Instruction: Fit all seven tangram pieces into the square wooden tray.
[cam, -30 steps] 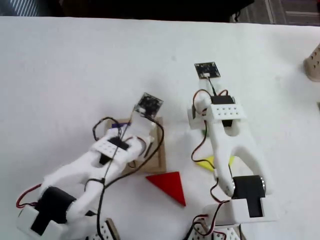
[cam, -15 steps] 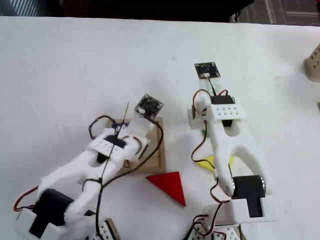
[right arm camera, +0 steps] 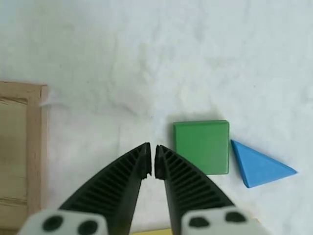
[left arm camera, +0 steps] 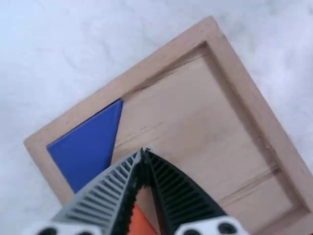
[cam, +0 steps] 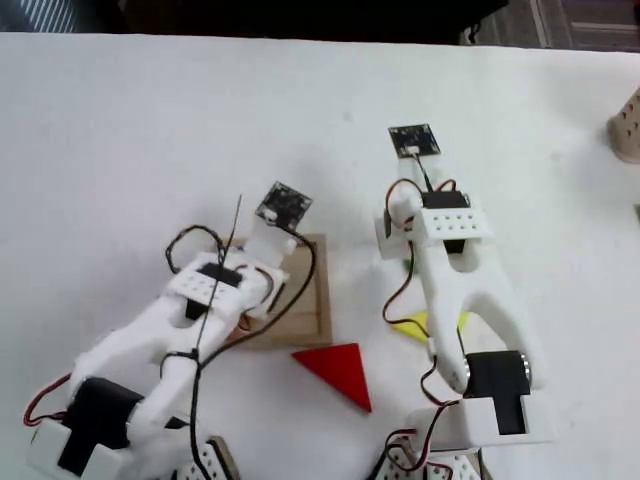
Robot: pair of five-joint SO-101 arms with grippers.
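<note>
The square wooden tray (cam: 322,300) lies left of centre, and my left arm (cam: 215,290) reaches over its left half. Inside the tray (left arm camera: 234,63) a blue piece (left arm camera: 88,144) fills one corner, with an orange piece (left arm camera: 139,220) beside it under my fingers. My left gripper (left arm camera: 145,154) hangs shut and empty above the tray floor. A red triangle (cam: 335,372) rests on the table in front of the tray. My right gripper (right arm camera: 150,159) is shut and empty over bare table, next to a green square (right arm camera: 201,147) and a light blue triangle (right arm camera: 259,164). A yellow piece (cam: 412,325) peeks out under the right arm.
The white table stretches open behind both arms. A tray rim (right arm camera: 35,147) lies a short way from the right gripper. At the far right edge stands a beige perforated object (cam: 628,125). Cables loop around both arms.
My left arm has swung left and slightly back, uncovering more of the tray's right side. The right arm and loose pieces have not moved.
</note>
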